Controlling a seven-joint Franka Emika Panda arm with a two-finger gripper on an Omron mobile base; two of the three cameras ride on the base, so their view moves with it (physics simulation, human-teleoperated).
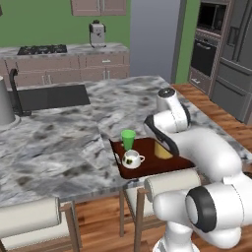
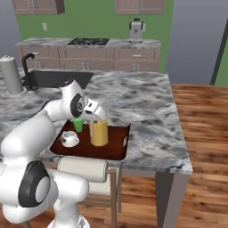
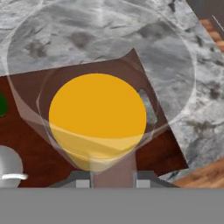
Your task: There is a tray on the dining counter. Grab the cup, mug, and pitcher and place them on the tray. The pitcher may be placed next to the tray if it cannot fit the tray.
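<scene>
A black curved faucet (image 2: 27, 67) is seen beside a grey cylinder (image 2: 11, 75); a black stovetop (image 1: 42, 49) and a silver coffee machine (image 1: 97, 34) are set behind.

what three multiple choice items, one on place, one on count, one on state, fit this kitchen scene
1. Where does the white mug stand?
A. on the tray
B. in the sink
C. on the stove

2. How many vessels are on the tray?
A. one
B. two
C. three

3. How does the yellow pitcher stand?
A. on its side
B. upright on the tray
C. upside down on the floor

Answers:
1 A, the mug sits on the tray's brown surface.
2 C, the mug, the green cup and the pitcher are all on it.
3 B, its round top faces up below the tool.
</scene>
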